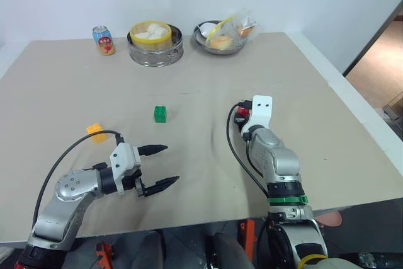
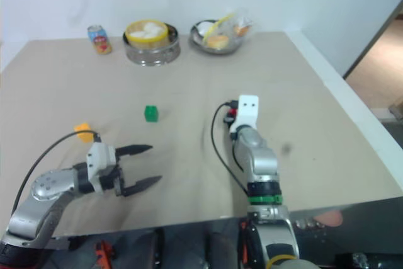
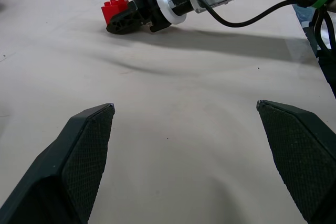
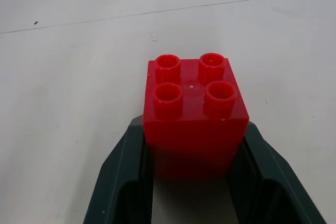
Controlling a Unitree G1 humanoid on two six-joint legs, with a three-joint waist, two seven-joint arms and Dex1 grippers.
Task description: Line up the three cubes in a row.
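The right gripper (image 4: 191,182) is clamped on the red cube (image 4: 195,114), its fingers pressed to both flanks, studs up, on the table (image 1: 327,130). The left gripper (image 1: 160,167) hangs empty with jaws spread wide. The green cube (image 1: 160,113) sits mid-table; the orange-yellow cube (image 1: 96,131) lies well apart to its left. Recommended: carry the red cube level with these 2, keeping it square. The can (image 1: 104,40), steamer (image 1: 155,43) and bowl (image 1: 220,36) stand clear at the far edge.
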